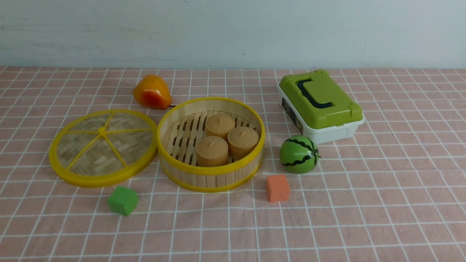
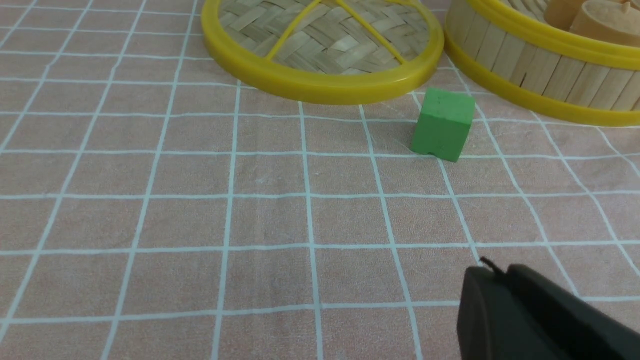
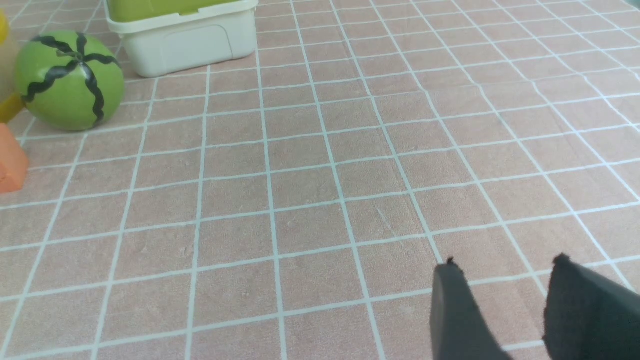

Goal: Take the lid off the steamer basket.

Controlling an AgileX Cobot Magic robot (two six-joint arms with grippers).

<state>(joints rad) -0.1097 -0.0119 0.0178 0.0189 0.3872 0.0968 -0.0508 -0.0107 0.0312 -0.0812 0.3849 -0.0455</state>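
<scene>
Already, lid [image 1: 103,147] lies beside steamer basket [image 1: 211,174].

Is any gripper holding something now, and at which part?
No. The left gripper looks shut on nothing; the right gripper is open. The lid lies on the cloth.

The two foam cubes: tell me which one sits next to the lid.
The green cube, lying just in front of the lid on the robot's left. The orange cube lies on the other side of the steamer basket, near the toy watermelon.
</scene>
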